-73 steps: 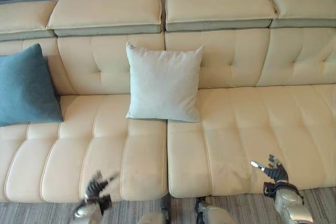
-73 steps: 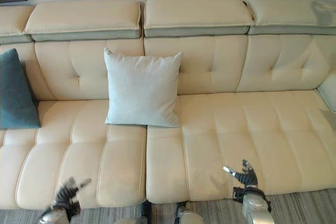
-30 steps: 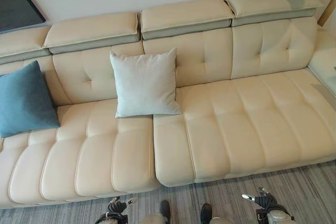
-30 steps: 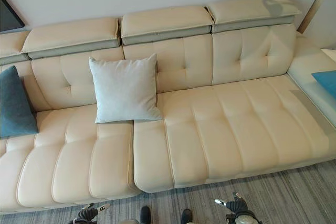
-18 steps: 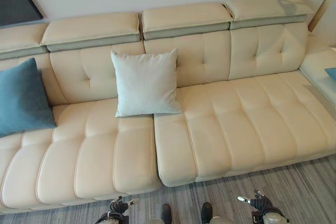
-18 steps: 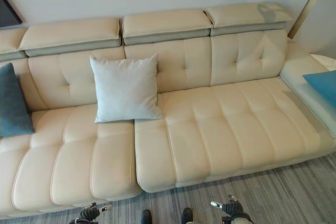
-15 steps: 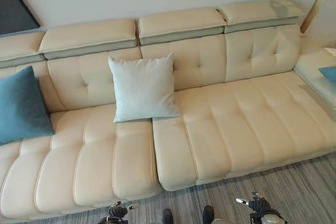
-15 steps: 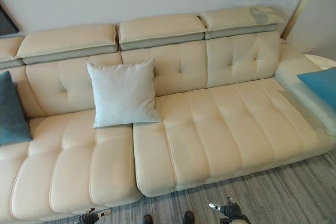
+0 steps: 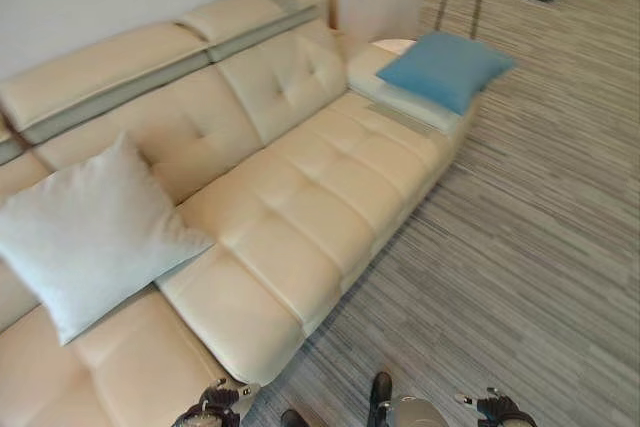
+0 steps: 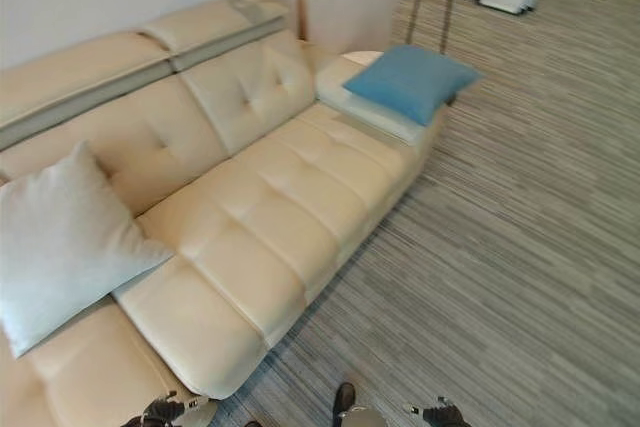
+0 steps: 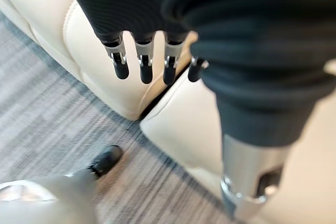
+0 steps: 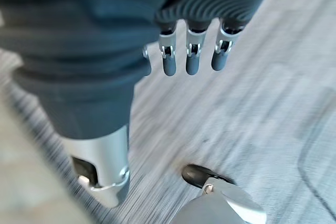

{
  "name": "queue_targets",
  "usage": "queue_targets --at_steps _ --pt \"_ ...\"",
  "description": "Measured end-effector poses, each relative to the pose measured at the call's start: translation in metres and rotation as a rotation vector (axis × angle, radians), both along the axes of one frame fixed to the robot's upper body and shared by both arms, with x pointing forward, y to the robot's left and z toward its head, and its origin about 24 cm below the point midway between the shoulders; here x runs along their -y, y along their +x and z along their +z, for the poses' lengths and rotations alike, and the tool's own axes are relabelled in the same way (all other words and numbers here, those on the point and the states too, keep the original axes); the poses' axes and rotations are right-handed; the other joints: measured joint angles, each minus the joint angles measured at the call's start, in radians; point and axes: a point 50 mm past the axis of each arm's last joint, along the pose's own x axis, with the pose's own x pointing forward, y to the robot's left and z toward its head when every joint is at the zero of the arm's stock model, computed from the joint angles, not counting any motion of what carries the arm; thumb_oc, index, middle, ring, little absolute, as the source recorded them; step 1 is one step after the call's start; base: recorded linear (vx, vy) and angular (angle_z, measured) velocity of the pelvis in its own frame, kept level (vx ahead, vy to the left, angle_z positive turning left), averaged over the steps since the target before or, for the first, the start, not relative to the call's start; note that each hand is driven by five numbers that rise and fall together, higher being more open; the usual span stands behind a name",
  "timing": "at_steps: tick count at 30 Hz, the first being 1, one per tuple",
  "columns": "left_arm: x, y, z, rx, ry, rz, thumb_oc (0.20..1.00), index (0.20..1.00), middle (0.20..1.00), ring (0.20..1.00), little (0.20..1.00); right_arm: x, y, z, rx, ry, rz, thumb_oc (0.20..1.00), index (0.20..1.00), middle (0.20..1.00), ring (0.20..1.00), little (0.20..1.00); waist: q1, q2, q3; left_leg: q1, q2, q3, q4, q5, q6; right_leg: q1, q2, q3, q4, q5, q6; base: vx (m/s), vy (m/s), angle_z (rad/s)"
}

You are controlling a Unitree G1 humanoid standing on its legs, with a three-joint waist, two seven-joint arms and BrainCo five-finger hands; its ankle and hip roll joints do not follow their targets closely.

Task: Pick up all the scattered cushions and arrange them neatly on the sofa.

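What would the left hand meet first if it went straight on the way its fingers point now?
Probably the sofa: in its wrist view the left hand has straight fingers aimed at the cream seat's front edge, though depth is unclear.

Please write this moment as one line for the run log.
left hand: open, empty | right hand: open, empty | square blue fabric cushion: on sofa's far end | square white fabric cushion: against backrest

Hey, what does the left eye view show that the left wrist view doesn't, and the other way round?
Left eye view: a blue cushion lying on the sofa at its far end, and a white cushion leaning on the backrest. Left wrist view: the left hand up close, fingers straight, holding nothing. Shared: the cream sofa's front edge and the striped carpet.
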Motion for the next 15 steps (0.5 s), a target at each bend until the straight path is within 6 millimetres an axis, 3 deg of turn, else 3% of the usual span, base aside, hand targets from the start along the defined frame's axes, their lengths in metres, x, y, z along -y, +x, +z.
queue_targets --at_steps 2,5,7,8,9,11,12,13,14,15 --pt "0.002 -0.001 -0.001 -0.005 -0.004 0.0 1.0 1.0 1.0 1.0 1.0 0.004 -0.006 0.0 -0.015 -0.009 -0.004 1.0 1.0 1.0 1.0 1.0 -0.01 0.012 -0.003 0.0 0.014 -0.005 0.0 0.016 -0.029 0.008 0.022 -0.013 -0.034 0.034 -0.001 0.18 -0.216 -0.54" --pt "0.011 0.014 0.001 0.039 -0.023 -0.011 1.0 1.0 1.0 1.0 1.0 0.013 -0.022 -0.002 -0.065 -0.03 -0.019 1.0 1.0 1.0 1.0 1.0 -0.029 0.033 -0.021 0.013 0.043 -0.038 0.009 0.023 -0.046 0.026 0.069 0.0 -0.057 0.024 -0.02 0.31 -0.372 -0.1" --pt "0.012 0.015 0.0 0.031 -0.023 -0.007 1.0 1.0 1.0 1.0 1.0 0.014 -0.024 -0.003 -0.074 -0.027 -0.039 1.0 1.0 1.0 1.0 1.0 -0.036 0.043 -0.017 0.012 0.097 -0.044 0.105 -0.013 -0.113 0.043 0.101 0.026 -0.009 -0.025 -0.086 0.3 -0.416 -0.2" --pt "0.012 0.011 -0.001 0.016 -0.021 -0.005 1.0 1.0 1.0 1.0 1.0 0.013 -0.025 -0.003 -0.081 -0.024 -0.043 1.0 1.0 1.0 1.0 1.0 -0.027 0.045 -0.021 0.0 0.134 -0.031 0.181 -0.054 -0.13 0.038 0.107 0.036 0.046 -0.056 -0.13 0.26 -0.365 -0.36" --pt "0.011 0.003 -0.003 -0.005 -0.016 0.001 1.0 1.0 1.0 1.0 1.0 0.012 -0.031 -0.005 -0.089 -0.016 -0.054 1.0 1.0 1.0 1.0 1.0 -0.024 0.025 -0.045 -0.01 0.17 -0.04 0.319 -0.081 -0.152 0.022 0.104 0.064 0.092 -0.092 -0.169 0.24 -0.314 -0.51" --pt "0.01 0.0 -0.003 -0.013 -0.011 0.004 1.0 1.0 1.0 1.0 1.0 0.01 -0.025 -0.003 -0.064 -0.01 -0.056 1.0 1.0 1.0 1.0 1.0 -0.016 0.019 -0.057 -0.046 0.193 -0.121 0.43 -0.05 -0.149 0.046 0.12 0.09 0.071 -0.102 -0.171 0.22 -0.235 -0.55" --pt "0.011 0.006 -0.002 0.002 -0.008 -0.01 1.0 1.0 1.0 1.0 1.0 0.011 -0.021 -0.002 -0.047 -0.011 -0.057 1.0 1.0 1.0 1.0 1.0 -0.008 -0.007 -0.048 -0.104 0.195 -0.214 0.544 -0.026 -0.141 0.047 0.117 0.129 0.055 -0.095 -0.179 0.19 -0.089 -0.83" --pt "0.015 0.011 0.0 0.031 -0.017 -0.015 1.0 1.0 1.0 1.0 1.0 0.013 -0.004 0.003 -0.004 -0.022 -0.041 1.0 1.0 1.0 1.0 1.0 0.012 -0.004 -0.041 -0.152 0.151 -0.335 0.614 -0.042 -0.148 0.062 0.124 0.193 0.036 -0.063 -0.192 0.26 -0.093 -1.03" --pt "0.018 0.013 0.0 0.044 -0.026 -0.021 1.0 1.0 1.0 1.0 1.0 0.016 0.0 0.005 0.008 -0.032 -0.032 1.0 1.0 1.0 1.0 1.0 0.018 -0.011 -0.033 -0.167 0.116 -0.393 0.622 -0.05 -0.147 0.064 0.124 0.211 0.026 -0.048 -0.188 0.2 -0.035 -1.18" --pt "0.021 0.014 0.0 0.054 -0.031 -0.021 1.0 1.0 1.0 1.0 1.0 0.016 0.009 0.008 0.033 -0.04 -0.001 1.0 1.0 1.0 1.0 1.0 0.029 -0.013 -0.031 -0.189 0.037 -0.466 0.588 -0.081 -0.136 0.078 0.128 0.269 -0.021 -0.021 -0.204 0.17 -0.031 -1.1"
